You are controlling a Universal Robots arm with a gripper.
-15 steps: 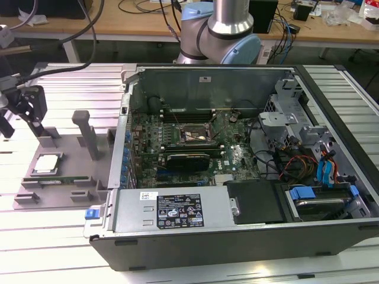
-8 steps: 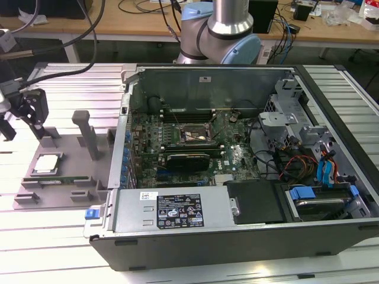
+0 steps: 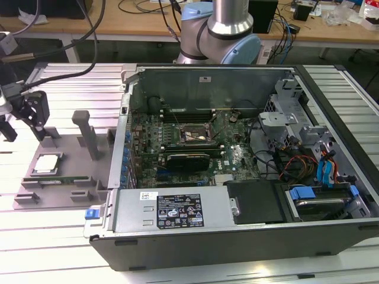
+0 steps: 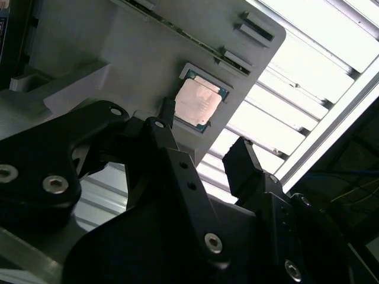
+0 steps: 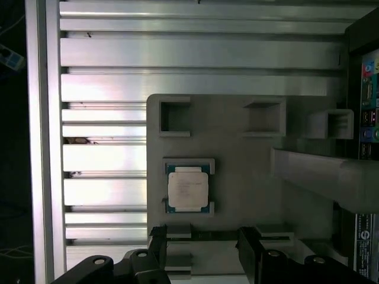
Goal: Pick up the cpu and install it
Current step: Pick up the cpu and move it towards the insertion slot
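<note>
at the exterior view's left, a black two-finger claw (image 3: 39, 125) hangs over the far left part of a matt grey moulded fixture plate (image 3: 71, 151). the plate lies on a silver slatted aluminium table (image 3: 77, 83). in both wrist views the claw (image 4: 204, 139) (image 5: 201, 236) has its two fingers spread wide with nothing between them. it grips nothing and touches nothing.

the small flat square cpu (image 3: 46, 164), with a shiny silver-grey metal top and a thin blue-green rim, lies flat in a shallow square pocket at the left of the plate, below the claw and apart from it. both wrist views show the cpu (image 4: 200, 102) (image 5: 188, 189) seated level in that pocket, beyond the fingertips.

just nearer than the pocket, a long narrow green memory stick (image 3: 59, 179) lies in a slot along the plate. to its right a grey upright post (image 3: 86, 133) stands on the plate.

further right, just beside the plate, lies a large black and grey desktop computer case (image 3: 207, 83), open on top. inside it a green motherboard (image 3: 237, 157) lies flat, with a black square socket frame (image 3: 198, 136) near its middle. behind the case's far wall stands the grey and pale blue robot arm base (image 3: 219, 26). along the case's near side sits a silver power supply box (image 3: 177, 210) with labels. at the exterior view's right, blue cables (image 3: 325, 168) run among grey metal drive brackets.
</note>
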